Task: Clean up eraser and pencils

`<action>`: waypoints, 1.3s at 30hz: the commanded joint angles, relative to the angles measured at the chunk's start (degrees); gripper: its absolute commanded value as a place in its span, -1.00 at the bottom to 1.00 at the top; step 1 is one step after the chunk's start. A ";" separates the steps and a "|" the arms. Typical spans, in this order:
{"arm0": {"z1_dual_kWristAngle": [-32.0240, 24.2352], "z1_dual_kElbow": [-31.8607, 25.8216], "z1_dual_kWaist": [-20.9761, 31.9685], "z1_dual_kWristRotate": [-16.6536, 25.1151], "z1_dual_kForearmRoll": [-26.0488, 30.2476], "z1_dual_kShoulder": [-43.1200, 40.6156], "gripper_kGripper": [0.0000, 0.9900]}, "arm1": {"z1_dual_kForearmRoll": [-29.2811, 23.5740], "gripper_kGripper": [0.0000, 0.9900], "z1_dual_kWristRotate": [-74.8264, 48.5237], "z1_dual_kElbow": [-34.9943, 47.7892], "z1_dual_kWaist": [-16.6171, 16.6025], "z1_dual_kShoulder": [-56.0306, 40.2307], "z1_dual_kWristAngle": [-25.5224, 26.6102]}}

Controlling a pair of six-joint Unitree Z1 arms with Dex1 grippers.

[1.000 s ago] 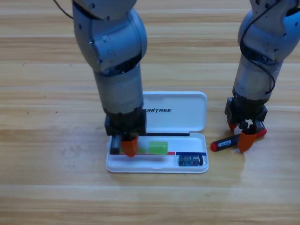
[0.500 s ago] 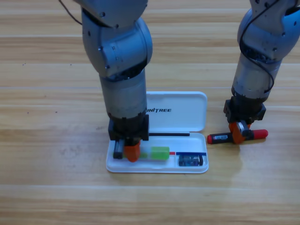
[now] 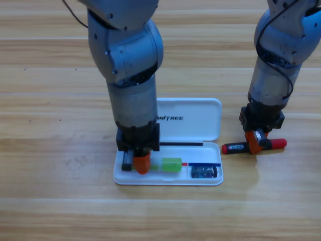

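Beside the case (image 3: 200,120), right jaws (image 3: 254,142) have just closed on the black pencil (image 3: 254,146).

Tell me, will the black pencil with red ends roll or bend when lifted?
The black pencil looks short and thick, so probably stiff. Lying flat on the table, it may roll if nudged. The right gripper sits at its middle, so it should lift level.

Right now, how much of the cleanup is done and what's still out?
Done: the eraser lies in the case's lower right compartment. In hand: the left claw is down in the tray over the white pencil, whose green end shows beside it. The right claw is down on the black pencil, on the table right of the case. Left: putting that pencil in.
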 commanded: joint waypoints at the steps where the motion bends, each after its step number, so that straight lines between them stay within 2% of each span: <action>1: -0.58 -0.42 -1.00 -0.84 -0.73 2.90 -1.00 | 2.46 -1.00 1.91 1.47 -1.01 -1.85 0.52; 16: -1.11 -0.33 -1.00 -1.99 -0.47 2.29 -1.00 | 4.48 -1.00 3.14 2.35 -0.66 -4.49 0.00; 17: -1.11 -0.24 -1.00 -1.99 -0.38 2.29 -0.76 | 4.48 -1.00 3.23 2.35 -0.66 -4.49 0.00; 18: -1.11 -0.24 -1.00 -2.07 -0.29 2.29 -0.34 | 4.48 -1.00 3.23 2.35 -0.66 -4.57 0.00; 20: -1.02 0.02 -1.00 -2.60 -0.29 2.29 0.65 | 4.48 -1.00 3.31 2.35 -0.57 -4.49 0.00; 21: -1.02 0.02 -1.00 -2.69 -0.29 2.29 0.86 | 4.48 -1.00 3.31 2.26 -0.57 -4.49 0.00; 22: -1.02 0.02 -1.00 -2.69 -0.29 2.29 0.97 | 4.48 -1.00 3.40 2.26 -0.57 -4.49 0.00; 31: -1.02 -0.06 -1.00 -2.86 -0.29 2.46 1.00 | 4.92 -1.00 4.19 2.00 0.49 -4.93 0.17; 35: -0.93 -0.06 -1.00 -2.86 0.06 1.41 1.00 | 6.76 -1.00 5.33 1.03 3.74 -6.60 1.23; 39: -0.05 0.73 -0.91 -2.25 1.64 -5.62 1.00 | 8.17 -1.00 8.32 -2.40 7.26 -5.89 2.19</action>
